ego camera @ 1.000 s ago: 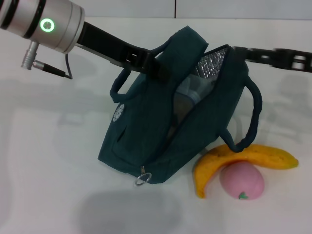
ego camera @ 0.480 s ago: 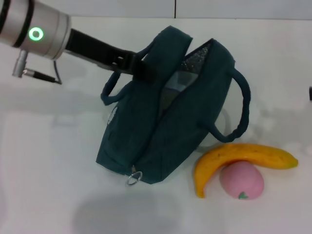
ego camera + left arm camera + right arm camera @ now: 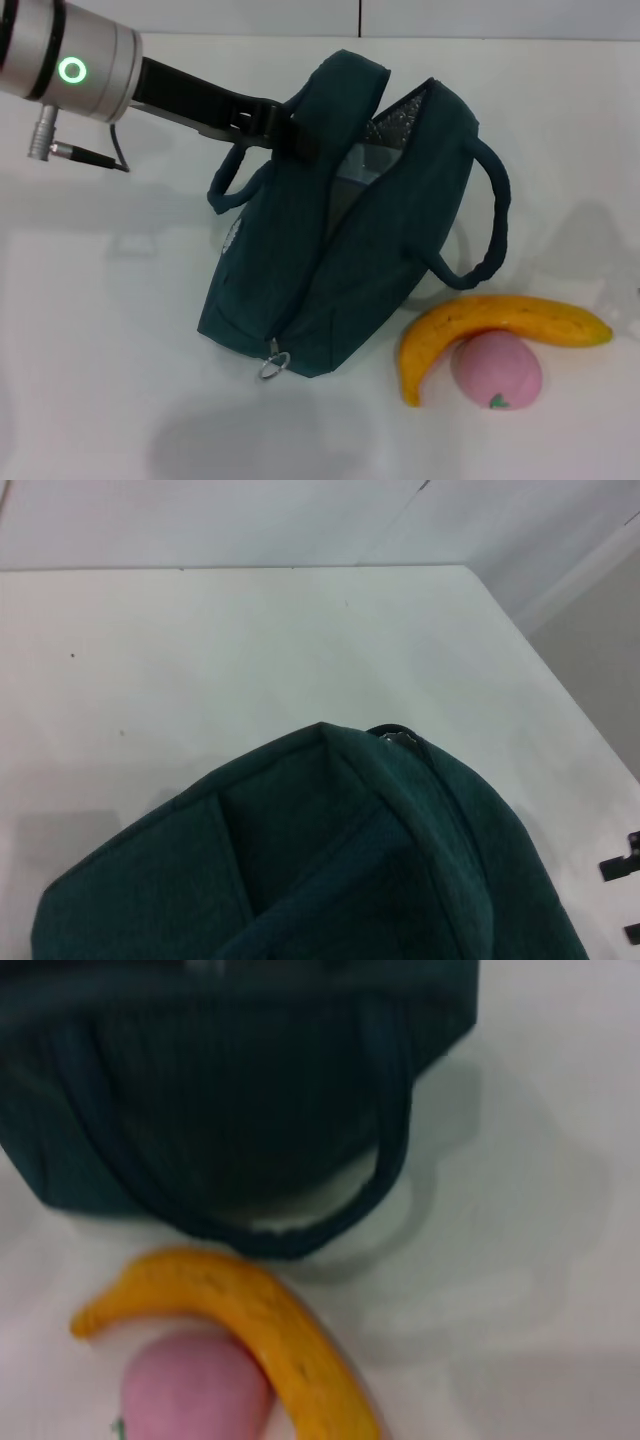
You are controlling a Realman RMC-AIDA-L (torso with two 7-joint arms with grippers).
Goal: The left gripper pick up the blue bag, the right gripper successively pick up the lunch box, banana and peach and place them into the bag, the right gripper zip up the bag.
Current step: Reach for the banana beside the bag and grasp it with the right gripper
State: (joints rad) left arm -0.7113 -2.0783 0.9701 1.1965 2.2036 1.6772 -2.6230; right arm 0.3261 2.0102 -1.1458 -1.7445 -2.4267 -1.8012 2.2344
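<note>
Head view: the left gripper [image 3: 300, 140] is pinching the upper edge of the blue bag [image 3: 340, 250], reaching in from the robot's left and holding the unzipped top apart so the silver lining is showing. The bag is sitting on the white table [image 3: 100, 330], its base resting there and its near handle drooping toward the banana [image 3: 480, 325]. The banana is lying just beside the bag, curving over the peach [image 3: 495, 370], which it is touching. The right gripper is not appearing in the head view, but its fingers are part open.
</note>
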